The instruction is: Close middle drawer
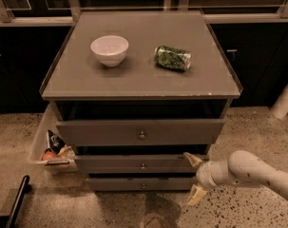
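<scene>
The middle drawer [134, 164] is the second of three in a grey-brown cabinet, with a small round knob at its centre. It stands out a little from the cabinet body. My gripper [195, 176] is at the drawer's right end, on the white arm coming in from the lower right. Its fingers are open, one above the other. The upper fingertip [192, 159] is at the drawer front's right edge. The lower one [196, 194] hangs beside the bottom drawer [134, 183].
The top drawer [110, 132] is pulled out further, above the middle one. A white bowl [110, 50] and a lying green can [172, 58] sit on the cabinet top. A bin of snacks [51, 151] stands at the cabinet's left. A dark bar [17, 201] lies at lower left.
</scene>
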Action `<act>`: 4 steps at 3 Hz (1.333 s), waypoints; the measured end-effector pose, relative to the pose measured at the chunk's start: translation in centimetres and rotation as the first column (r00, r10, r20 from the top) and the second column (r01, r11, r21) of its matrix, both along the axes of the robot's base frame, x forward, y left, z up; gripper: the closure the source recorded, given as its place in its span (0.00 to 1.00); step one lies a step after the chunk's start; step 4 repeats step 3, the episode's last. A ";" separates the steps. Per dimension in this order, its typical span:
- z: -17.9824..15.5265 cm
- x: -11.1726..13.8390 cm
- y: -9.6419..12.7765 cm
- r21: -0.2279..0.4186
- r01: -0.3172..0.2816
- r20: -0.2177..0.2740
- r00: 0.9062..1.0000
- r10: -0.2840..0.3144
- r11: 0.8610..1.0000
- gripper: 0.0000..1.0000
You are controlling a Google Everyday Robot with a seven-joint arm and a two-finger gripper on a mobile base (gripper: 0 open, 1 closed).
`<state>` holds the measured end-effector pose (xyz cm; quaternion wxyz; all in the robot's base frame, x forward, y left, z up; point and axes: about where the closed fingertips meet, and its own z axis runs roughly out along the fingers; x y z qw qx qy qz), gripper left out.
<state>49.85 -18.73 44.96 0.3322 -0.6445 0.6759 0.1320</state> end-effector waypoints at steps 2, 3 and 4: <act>7.2 -6.0 0.2 -0.077 -0.061 0.030 0.998 0.063 0.995 0.00; 10.1 -7.8 0.1 -0.083 -0.075 0.064 0.995 0.080 0.994 0.00; 10.1 -7.8 0.1 -0.083 -0.075 0.064 0.995 0.080 0.994 0.00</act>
